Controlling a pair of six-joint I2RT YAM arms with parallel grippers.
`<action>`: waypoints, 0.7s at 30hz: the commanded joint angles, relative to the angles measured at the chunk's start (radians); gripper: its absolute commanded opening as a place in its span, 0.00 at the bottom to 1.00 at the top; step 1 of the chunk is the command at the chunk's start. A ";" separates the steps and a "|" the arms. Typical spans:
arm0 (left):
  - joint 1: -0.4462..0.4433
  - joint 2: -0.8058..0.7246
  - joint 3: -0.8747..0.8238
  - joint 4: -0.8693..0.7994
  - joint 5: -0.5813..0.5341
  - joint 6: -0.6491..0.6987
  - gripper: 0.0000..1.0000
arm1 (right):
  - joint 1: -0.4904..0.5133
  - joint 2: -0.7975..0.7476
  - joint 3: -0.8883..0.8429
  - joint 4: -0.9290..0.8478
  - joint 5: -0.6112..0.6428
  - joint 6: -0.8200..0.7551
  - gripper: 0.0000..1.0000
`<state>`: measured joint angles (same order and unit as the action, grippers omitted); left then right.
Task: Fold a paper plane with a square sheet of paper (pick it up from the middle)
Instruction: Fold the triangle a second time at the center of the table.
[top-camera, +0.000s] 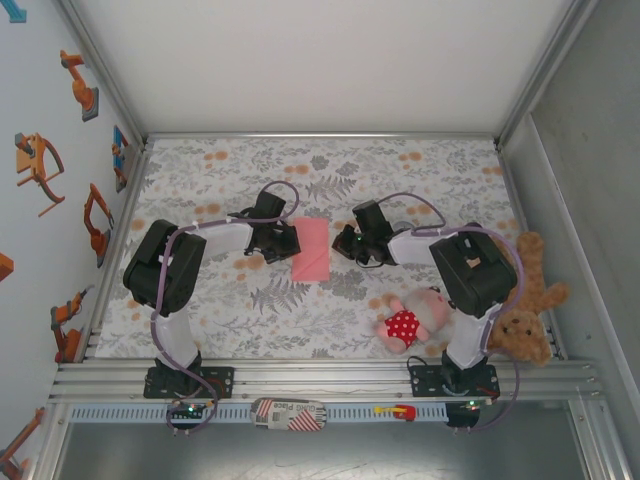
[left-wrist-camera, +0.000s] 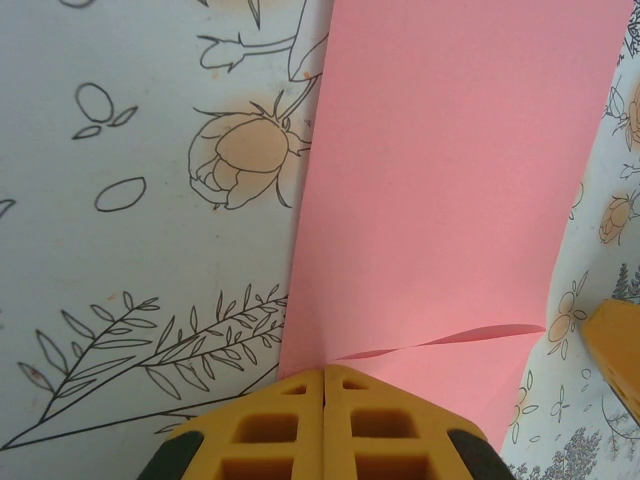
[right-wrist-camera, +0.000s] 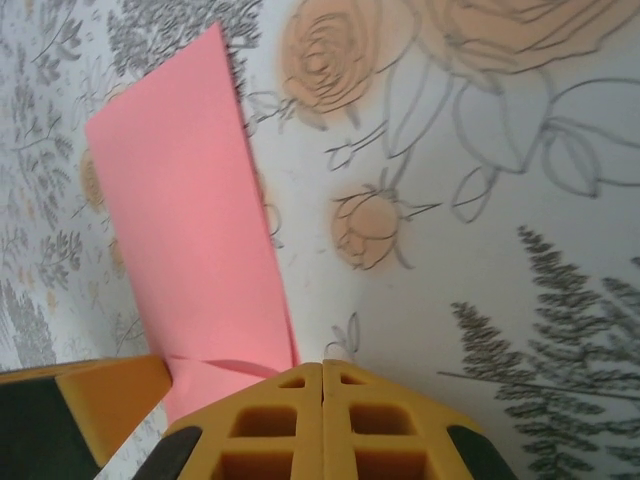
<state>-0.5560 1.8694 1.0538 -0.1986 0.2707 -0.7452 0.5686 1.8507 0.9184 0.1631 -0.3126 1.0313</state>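
The square sheet of paper (top-camera: 311, 249) lies mid-table on the floral cloth, folded into a narrow salmon-pink rectangle rather than a paper plane. My left gripper (top-camera: 287, 243) is shut, and its tips (left-wrist-camera: 325, 372) rest at the paper's (left-wrist-camera: 450, 180) left edge, where a loose upper layer curls up. My right gripper (top-camera: 345, 243) is shut too. Its tips (right-wrist-camera: 322, 367) sit on the cloth just off the right edge of the paper (right-wrist-camera: 190, 230). The left jaws seem to pinch the paper's edge; no paper shows between the right jaws.
A pink plush doll (top-camera: 410, 322) in a red dotted dress and a brown teddy bear (top-camera: 525, 320) lie by the right arm's base. Cage walls close in the table on the left, far and right sides.
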 joint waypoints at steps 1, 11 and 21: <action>0.014 0.045 -0.024 -0.091 -0.086 0.026 0.00 | 0.042 -0.022 0.045 0.017 -0.042 -0.052 0.00; 0.014 0.031 -0.011 -0.083 -0.052 0.020 0.00 | 0.081 0.126 0.134 0.036 -0.177 -0.018 0.00; 0.015 0.005 0.047 -0.104 -0.002 0.045 0.00 | 0.080 0.151 0.119 -0.077 -0.146 -0.058 0.00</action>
<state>-0.5537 1.8694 1.0687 -0.2214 0.2806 -0.7410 0.6456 1.9858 1.0302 0.1818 -0.4820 1.0027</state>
